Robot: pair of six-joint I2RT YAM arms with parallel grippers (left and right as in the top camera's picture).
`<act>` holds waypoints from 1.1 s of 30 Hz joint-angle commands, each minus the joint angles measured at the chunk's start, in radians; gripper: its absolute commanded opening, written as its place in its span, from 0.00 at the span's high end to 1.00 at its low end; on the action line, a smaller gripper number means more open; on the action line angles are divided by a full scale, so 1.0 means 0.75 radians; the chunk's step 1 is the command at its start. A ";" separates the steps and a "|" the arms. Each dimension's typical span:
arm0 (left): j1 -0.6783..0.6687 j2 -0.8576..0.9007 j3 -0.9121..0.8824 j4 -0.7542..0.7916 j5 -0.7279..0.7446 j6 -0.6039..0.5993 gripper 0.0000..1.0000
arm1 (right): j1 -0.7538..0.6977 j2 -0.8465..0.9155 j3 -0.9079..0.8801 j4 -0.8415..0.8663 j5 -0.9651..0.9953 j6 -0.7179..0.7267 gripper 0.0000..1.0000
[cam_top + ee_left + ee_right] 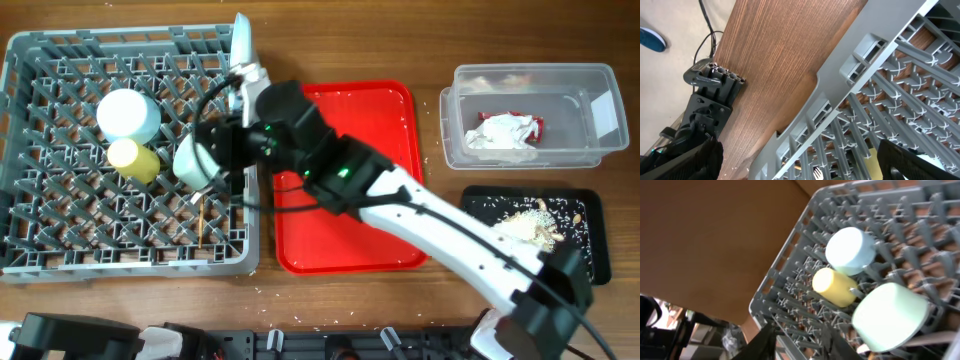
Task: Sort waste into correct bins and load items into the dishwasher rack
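**Bowl placement in rack, loading step**

Loading, close to done by the look of it. Reaching across with right fingers [215,138] to the right side of the rack [60,250], well above the second bowl [193,160] on the pegs, beside yellow cup [133,160] and first bowl [128,113]. Not gripping that bowl. Left fingers [912,160] spread wide, empty, near the rack's front rim. Plate [242,45] on edge at the right wall. Napkin [505,132] and wrapper [535,122] in clear tub [600,75], crumbs [525,225] in black tray [590,215].
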 commanded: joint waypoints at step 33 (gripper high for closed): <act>0.005 -0.016 0.005 -0.130 0.191 -0.013 0.00 | -0.039 -0.933 -0.116 -1.713 0.811 0.211 0.00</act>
